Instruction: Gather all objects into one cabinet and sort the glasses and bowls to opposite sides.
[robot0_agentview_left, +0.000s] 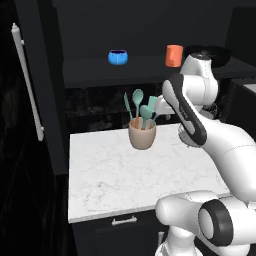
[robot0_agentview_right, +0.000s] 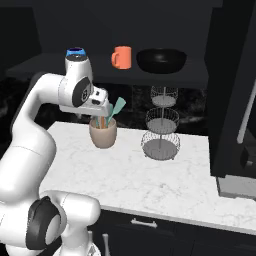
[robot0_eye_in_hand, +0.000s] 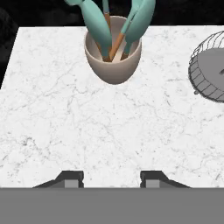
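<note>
On the dark shelf (robot0_agentview_right: 200, 67) of the open cabinet stand three of the task's things in a row: the blue bowl (robot0_agentview_left: 118, 57) toward the left, the orange mug (robot0_agentview_left: 174, 55) near the middle and the black bowl (robot0_agentview_right: 161, 60) to the right of the mug, close beside it but with a gap. From the right base camera the blue bowl (robot0_agentview_right: 75, 51) peeps out just above the arm's upper joint, and the mug (robot0_agentview_right: 121, 57) turns its handle to the left. All three sit well above the gripper and apart from it.

Below the shelf, the hand hangs over the white marble counter (robot0_agentview_left: 105, 175), looking down on it. The gripper (robot0_eye_in_hand: 111, 178) has its two dark tips set apart with bare marble between them; nothing is held. Ahead of the fingers (robot0_eye_in_hand: 72, 178) stands the beige crock (robot0_eye_in_hand: 113, 54) with its teal spatulas (robot0_eye_in_hand: 97, 24), clear of the tips. The wire basket (robot0_eye_in_hand: 209, 72) stands off to one side at the counter's far end; from the right base camera it rises in three tiers (robot0_agentview_right: 161, 122) under the black bowl.

The cabinet door (robot0_agentview_left: 30, 85) stands swung out at the left, its long white handle (robot0_agentview_left: 28, 82) upright.
</note>
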